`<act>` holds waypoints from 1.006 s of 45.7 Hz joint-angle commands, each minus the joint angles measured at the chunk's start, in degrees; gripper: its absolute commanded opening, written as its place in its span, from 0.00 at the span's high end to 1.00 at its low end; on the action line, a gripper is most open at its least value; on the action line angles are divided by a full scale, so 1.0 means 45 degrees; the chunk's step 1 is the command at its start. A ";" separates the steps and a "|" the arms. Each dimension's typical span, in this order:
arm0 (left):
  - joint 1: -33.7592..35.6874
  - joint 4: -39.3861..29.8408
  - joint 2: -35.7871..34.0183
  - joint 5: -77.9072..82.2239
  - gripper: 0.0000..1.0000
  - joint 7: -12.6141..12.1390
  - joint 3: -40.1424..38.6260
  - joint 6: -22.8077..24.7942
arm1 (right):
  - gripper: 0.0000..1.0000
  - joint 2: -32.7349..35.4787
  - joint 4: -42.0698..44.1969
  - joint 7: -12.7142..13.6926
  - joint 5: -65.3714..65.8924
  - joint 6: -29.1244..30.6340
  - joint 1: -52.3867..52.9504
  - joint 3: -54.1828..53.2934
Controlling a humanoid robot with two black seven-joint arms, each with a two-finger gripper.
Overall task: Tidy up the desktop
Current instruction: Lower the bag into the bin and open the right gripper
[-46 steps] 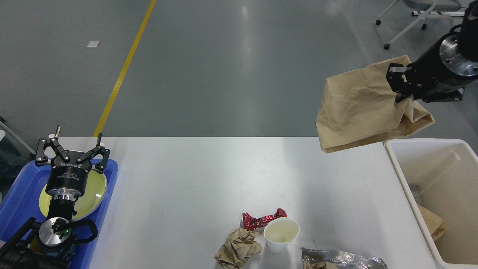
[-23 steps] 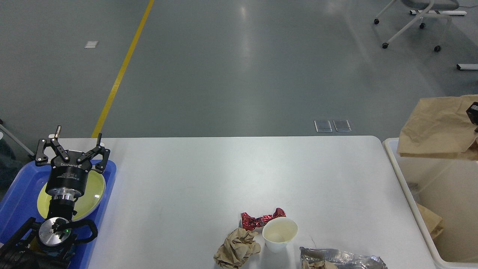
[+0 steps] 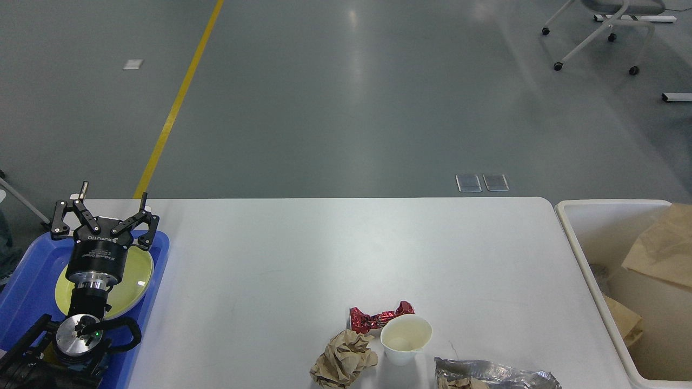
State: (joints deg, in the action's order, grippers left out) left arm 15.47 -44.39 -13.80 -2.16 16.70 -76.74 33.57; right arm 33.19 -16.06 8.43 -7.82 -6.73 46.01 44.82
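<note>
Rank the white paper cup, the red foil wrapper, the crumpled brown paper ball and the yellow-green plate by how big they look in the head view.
1. Yellow-green plate, largest, though the left hand covers part of it.
2. Crumpled brown paper ball.
3. White paper cup, close to the ball in size, so that order is unsure.
4. Red foil wrapper, smallest.

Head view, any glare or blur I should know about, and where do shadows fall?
Head view: sharp overall; pale ceiling-light streaks glare on the grey floor; the desktop is evenly lit, with only soft, faint shadows beside the paper cup and left gripper.
</note>
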 commanded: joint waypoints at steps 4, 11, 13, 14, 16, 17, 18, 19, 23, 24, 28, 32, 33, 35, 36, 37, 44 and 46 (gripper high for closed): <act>0.0000 0.0000 -0.0001 0.0010 0.04 0.0000 0.0002 0.0000 | 1.00 -0.0930 0.0131 0.0002 -0.0019 -0.0848 -0.1278 -0.0174; 0.0000 0.0000 -0.0001 -0.0009 0.04 0.0000 0.0002 0.0000 | 1.00 -0.1614 0.0228 0.0002 -0.0019 -0.1025 -0.1552 -0.0155; 0.0000 0.0000 -0.0001 0.0010 0.04 0.0000 0.0002 0.0000 | 1.00 -0.1692 0.0345 0.0002 -0.0019 -0.1025 -0.1591 -0.0135; 0.0000 0.0000 -0.0001 0.0010 0.04 0.0000 0.0002 0.0000 | 1.00 -0.1731 0.0403 0.0002 -0.0019 -0.1025 -0.1630 -0.0116; 0.0000 0.0000 -0.0001 -0.0009 0.04 0.0000 0.0002 0.0000 | 1.00 -0.1809 0.0443 0.0002 -0.0019 -0.1025 -0.1747 -0.0057; 0.0000 0.0000 -0.0001 -0.0009 0.04 0.0000 0.0002 0.0000 | 1.00 -0.1868 0.0462 0.0002 -0.0019 -0.1025 -0.1825 -0.0038; 0.0000 0.0000 -0.0001 0.0010 0.04 0.0000 0.0002 0.0000 | 1.00 -0.1926 0.0463 0.0002 -0.0019 -0.1025 -0.1884 -0.0038; 0.0000 0.0000 -0.0001 -0.0009 0.04 0.0000 0.0002 0.0000 | 1.00 -0.1985 0.0463 0.0002 -0.0019 -0.1025 -0.1943 -0.0038; 0.0000 0.0000 -0.0001 0.0010 0.04 0.0000 0.0002 0.0000 | 1.00 -0.2219 0.0463 0.0002 -0.0019 -0.0986 -0.2041 -0.0096; 0.0000 0.0000 -0.0001 0.0010 0.04 0.0000 0.0002 0.0000 | 1.00 -0.2278 0.0463 0.0002 -0.0019 -0.0986 -0.2041 -0.0096; 0.0000 0.0000 -0.0001 -0.0009 0.04 0.0000 0.0002 0.0000 | 1.00 -0.2493 0.0443 0.0002 -0.0020 -0.0986 -0.2196 -0.0077; 0.0000 0.0000 -0.0001 -0.0009 0.04 0.0000 0.0002 0.0000 | 0.67 -0.2552 0.0482 0.0022 -0.0058 -0.1064 -0.2256 -0.0174; 0.0000 0.0000 -0.0001 -0.0009 0.04 0.0000 0.0002 0.0000 | 0.49 -0.2552 0.0482 0.0002 -0.0116 -0.1141 -0.2217 -0.0155; 0.0000 0.0000 -0.0001 -0.0009 0.04 0.0000 0.0002 0.0000 | 0.14 -0.2533 0.0482 0.0002 -0.0098 -0.1375 -0.2139 -0.0174; 0.0000 0.0000 -0.0001 0.0010 0.04 0.0000 0.0002 0.0000 | 0.01 -0.2532 0.0482 0.0002 -0.0098 -0.1512 -0.2100 -0.0174; 0.0000 0.0000 -0.0001 0.0010 0.04 0.0000 0.0002 0.0000 | 0.00 -0.2532 0.0463 0.0022 -0.0117 -0.1552 -0.2080 -0.0174; 0.0000 0.0000 -0.0001 0.0010 0.04 0.0000 0.0002 0.0000 | 0.00 -0.2552 0.0287 0.0042 -0.0039 -0.1630 -0.1963 -0.0194; 0.0000 0.0000 -0.0001 0.0010 0.04 0.0000 0.0002 0.0000 | 0.00 -0.2552 0.0229 0.0080 -0.0020 -0.1611 -0.1904 -0.0194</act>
State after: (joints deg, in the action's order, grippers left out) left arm 15.47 -44.39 -13.80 -2.15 16.70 -76.73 33.57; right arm 21.75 -14.40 8.59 -8.21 -13.90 37.04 43.99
